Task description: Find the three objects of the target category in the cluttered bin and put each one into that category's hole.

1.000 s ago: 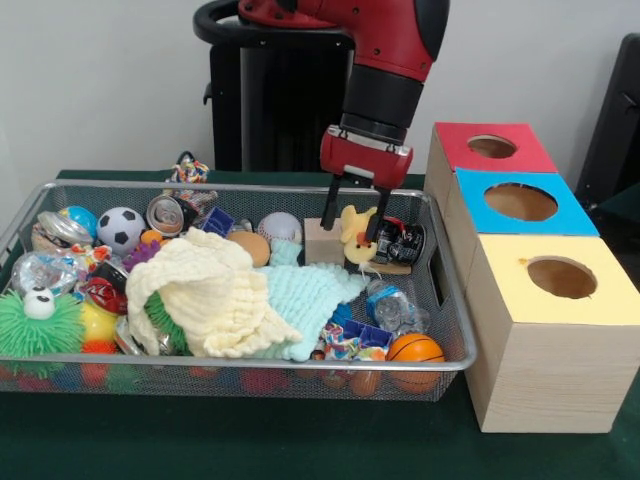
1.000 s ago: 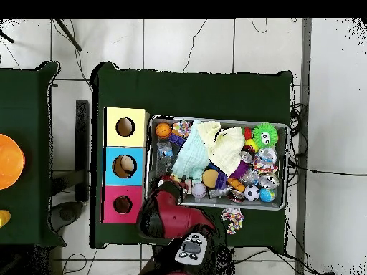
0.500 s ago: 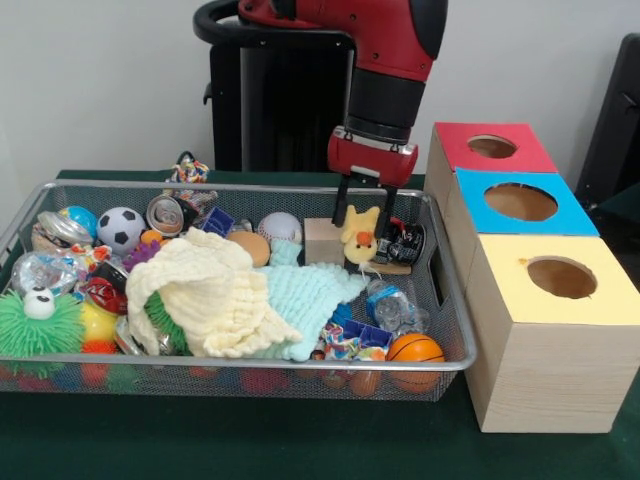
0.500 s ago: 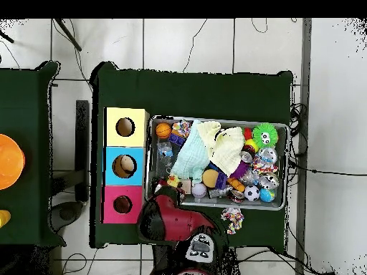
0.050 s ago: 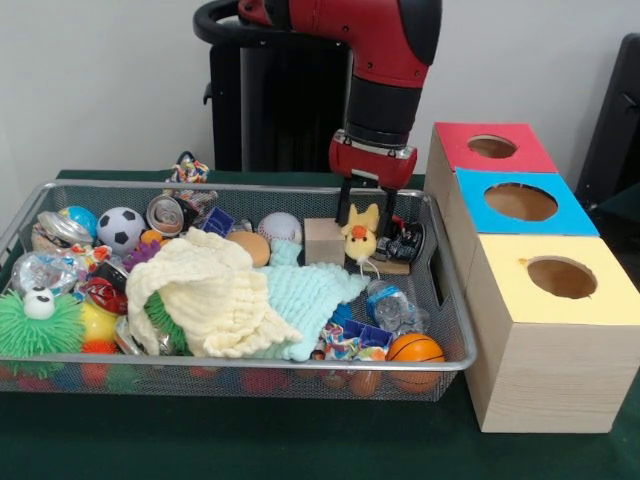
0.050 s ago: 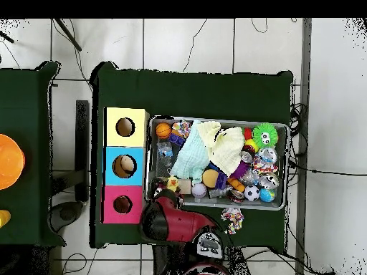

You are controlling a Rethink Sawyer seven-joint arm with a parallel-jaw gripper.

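The yellow chick toy (image 5: 361,233) hangs pinched between the fingers of the gripper (image 5: 366,218), raised at the wire bin's (image 5: 250,369) back rim, at about one o'clock from the bin's centre; a thin string dangles beneath it; directly at nine o'clock of the toy sits a wooden block (image 5: 323,241), and at three o'clock a black-and-white patterned toy (image 5: 405,240). Below, toward six, the mint cloth (image 5: 305,297) and the cream cloth (image 5: 210,293) cover the middle of the bin; a small basketball (image 5: 414,349) sits in the front right corner, a soccer ball (image 5: 120,229) and a green spiky ball (image 5: 40,322) on the left.

At three o'clock of the bin stand the red box (image 5: 490,150), blue box (image 5: 520,205) and yellow box (image 5: 560,280), each with a round hole.

From overhead the chick (image 6: 172,184) is only a yellow speck beside the arm (image 6: 172,222); the grip is hidden there, though that view alone shows something pale inside the blue box's hole (image 6: 124,166) and an orange object (image 6: 8,161) on a neighbouring table; no writing is legible.
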